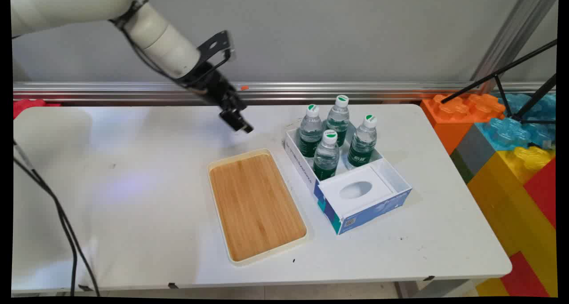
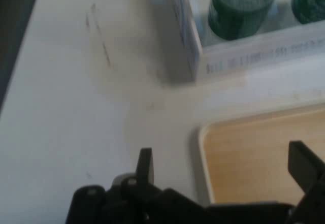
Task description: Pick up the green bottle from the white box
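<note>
My black gripper hangs above the table just beyond the far end of the wooden tray, open and empty. In the hand view its fingers stand wide apart, one over bare table, the other over the tray. To the right stands a white and blue box holding several green-labelled water bottles with white caps. The box's corner and two bottles show at the top of the hand view.
The near part of the box has a white insert with an oval hole. Large coloured toy blocks and a black tripod leg stand off the table's right edge. A metal rail runs along the wall.
</note>
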Controlling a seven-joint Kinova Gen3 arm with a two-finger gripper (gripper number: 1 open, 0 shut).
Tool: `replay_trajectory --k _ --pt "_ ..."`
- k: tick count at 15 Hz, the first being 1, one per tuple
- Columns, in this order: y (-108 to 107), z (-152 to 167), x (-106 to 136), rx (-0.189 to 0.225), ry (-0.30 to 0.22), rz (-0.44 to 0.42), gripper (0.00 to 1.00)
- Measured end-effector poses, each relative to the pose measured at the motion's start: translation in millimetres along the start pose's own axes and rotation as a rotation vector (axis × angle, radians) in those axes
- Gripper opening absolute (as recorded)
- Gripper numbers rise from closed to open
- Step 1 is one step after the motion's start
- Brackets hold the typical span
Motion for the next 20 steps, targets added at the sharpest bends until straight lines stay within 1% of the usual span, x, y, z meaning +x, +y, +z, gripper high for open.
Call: replay_trajectory --k 1,3,6,9,12,16,20 --pt "-2.5 1.9 3.6 -0.003 0.011 0.009 1.00" --pt "-12.0 9.8 18.5 -0.020 0.055 0.060 1.00" --pt "-18.0 22.5 32.3 -0.070 0.105 0.156 1.00" --pt "-21.4 35.0 39.5 -0.115 0.148 0.244 1.00" --pt "-25.0 48.9 42.3 -0.145 0.184 0.311 1.00" --pt "-27.5 67.6 44.3 -0.175 0.226 0.351 1.00" --pt "-29.3 86.8 44.7 -0.193 0.263 0.367 1.00"
